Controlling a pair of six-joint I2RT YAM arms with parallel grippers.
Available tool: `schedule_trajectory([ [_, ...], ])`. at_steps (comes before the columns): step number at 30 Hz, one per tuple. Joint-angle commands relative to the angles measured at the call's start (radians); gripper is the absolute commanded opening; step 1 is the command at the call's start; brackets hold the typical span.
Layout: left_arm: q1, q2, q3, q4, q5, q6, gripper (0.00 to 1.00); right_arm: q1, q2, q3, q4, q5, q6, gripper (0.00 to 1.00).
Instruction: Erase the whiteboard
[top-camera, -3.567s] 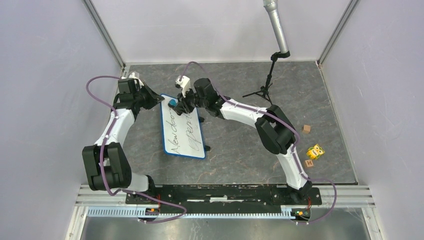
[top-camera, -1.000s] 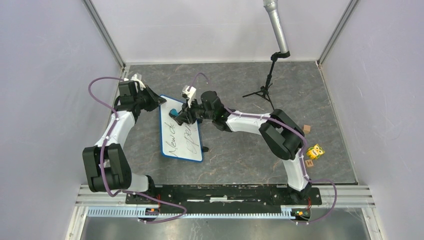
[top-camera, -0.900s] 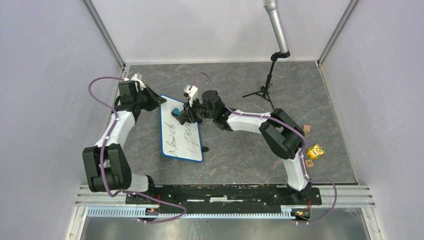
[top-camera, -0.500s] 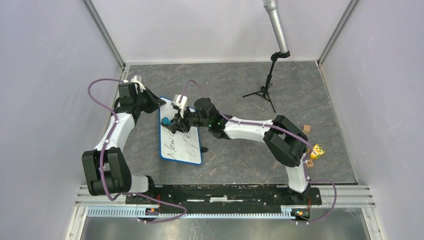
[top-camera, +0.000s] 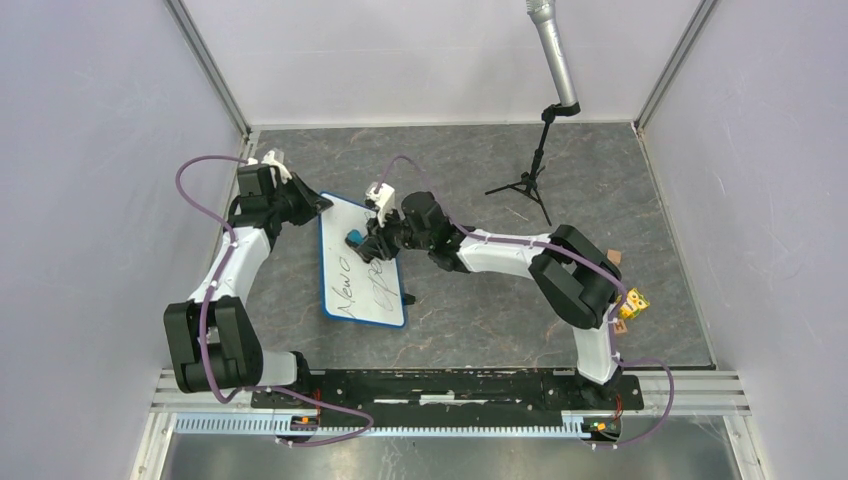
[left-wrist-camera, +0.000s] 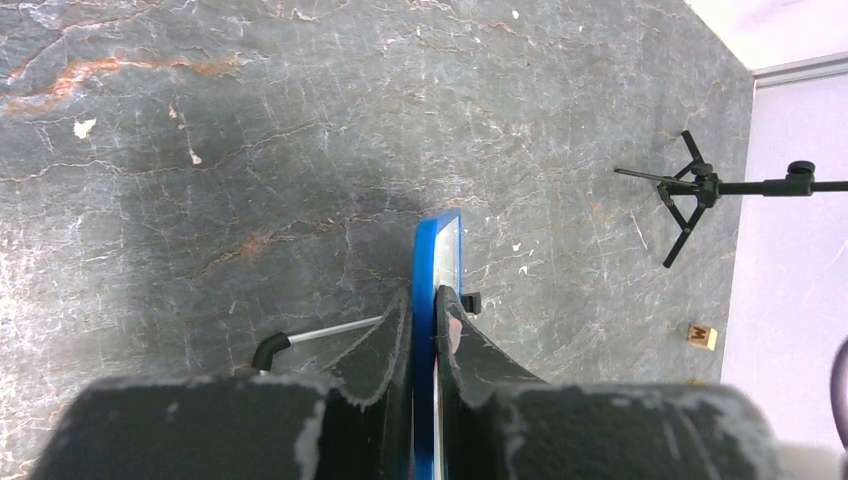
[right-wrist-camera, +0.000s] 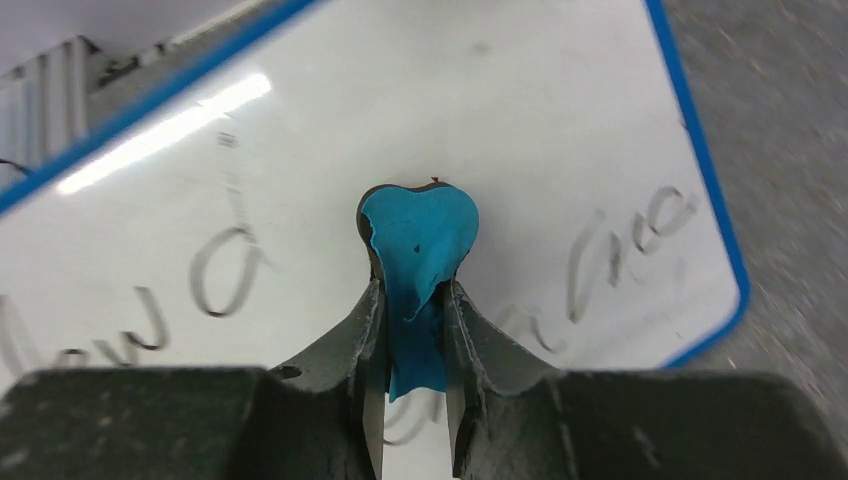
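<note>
The whiteboard (top-camera: 350, 285) lies tilted on the grey table, blue-rimmed, its far part wiped white and black handwriting left on its near part. My left gripper (top-camera: 318, 204) is shut on the board's far rim; the left wrist view shows the blue rim (left-wrist-camera: 437, 240) edge-on between its fingers. My right gripper (top-camera: 362, 240) is shut on a small blue eraser (top-camera: 353, 238) pressed to the board's face. In the right wrist view the eraser (right-wrist-camera: 418, 240) sits on the white face (right-wrist-camera: 400, 110) between remaining letters.
A black microphone tripod (top-camera: 528, 185) stands at the back right, also seen in the left wrist view (left-wrist-camera: 690, 190). Small wooden blocks (top-camera: 612, 257) and a yellow toy (top-camera: 632, 303) lie near the right edge. Metal enclosure walls surround the table.
The right gripper has swept the eraser across the board's far part, left then back right and nearer, wiping away several letters. The board's near end has shifted slightly. The left gripper keeps its hold.
</note>
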Motion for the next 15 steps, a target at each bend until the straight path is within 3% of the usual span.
schedule_trajectory([
  [1,-0.012,-0.047,-0.004,0.05,-0.007,0.032,0.02,-0.007,0.005,-0.001,-0.151,0.055,-0.013,0.06],
  [15,-0.016,-0.054,-0.015,0.054,-0.028,0.033,0.02,0.133,-0.006,0.155,-0.149,0.049,-0.018,0.06],
])
